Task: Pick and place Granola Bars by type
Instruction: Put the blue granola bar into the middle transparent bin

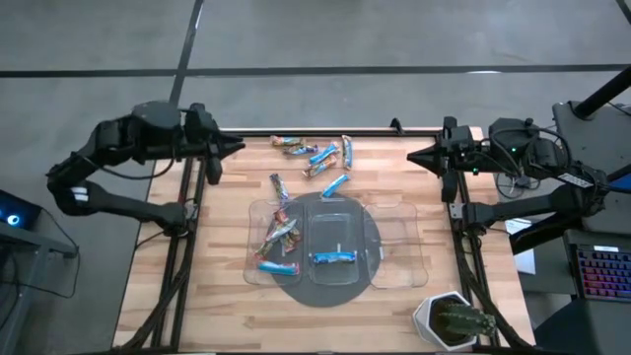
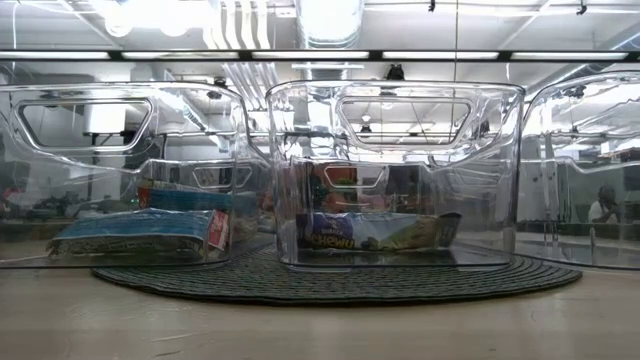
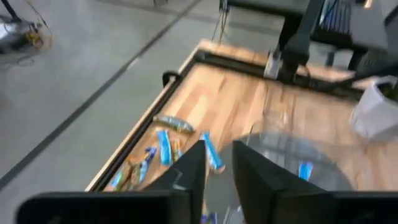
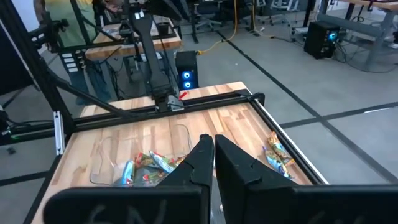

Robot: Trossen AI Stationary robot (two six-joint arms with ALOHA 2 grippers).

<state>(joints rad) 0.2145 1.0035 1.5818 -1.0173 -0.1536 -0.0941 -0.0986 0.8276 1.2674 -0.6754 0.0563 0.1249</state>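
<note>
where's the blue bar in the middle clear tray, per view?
High view: blue bar lies near the front of the middle clear tray.
Low view: lying flat inside the middle tray, low and central.
Left wrist view: small blue patch inside the clear tray.
Right wrist view: not visible, hidden behind the fingers.
Shared landmark: round dark mat under the trays.
</note>
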